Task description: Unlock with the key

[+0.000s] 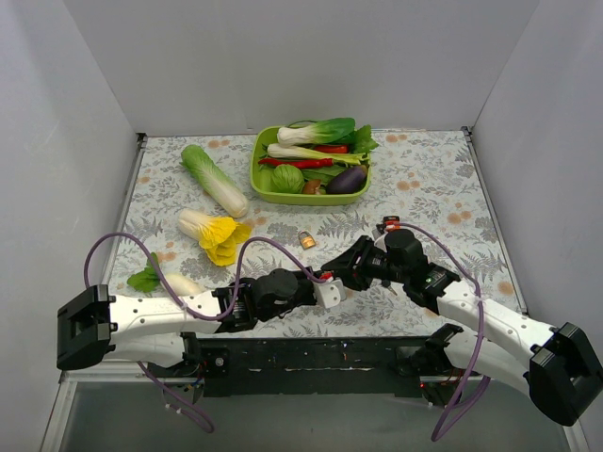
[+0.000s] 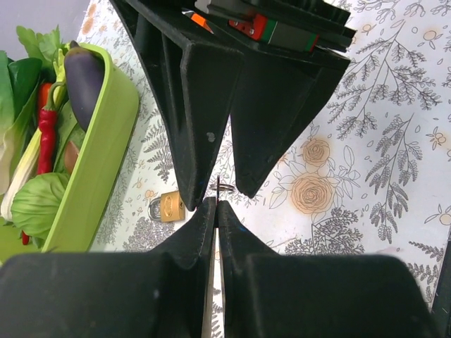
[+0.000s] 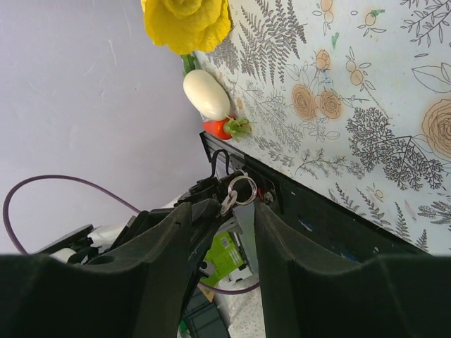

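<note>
**A:** Nearest the lens in the left wrist view, the left gripper has its two fingers pressed tight together. A thin sliver pokes out past the tips. I take that for the key, though it is too small to tell which end is pinched.

**B:** And the right gripper?

**A:** Its fingers are spread, one on either side of that sliver, and seem to touch nothing. The key ring shows between them, held in the air near the table's front edge.

**B:** Looks like a hand-over or a re-grip, then. How would you do it well?

**A:** Bring the right fingers in square on the key's head, not the ring, so the blade stands out straight. The left should let go only once the right has a firm pinch. If the key twists, the blade will miss the keyway.

**B:** Where's the lock?

**A:** The brass padlock lies flat on the table just beside the green tray, not in it. It will probably slide when pushed, so one gripper ought to pin it.

**B:** What's in the tray?

**A:** An eggplant against the near wall, a red chilli, a round cabbage and bok choy, all piled together.
</note>
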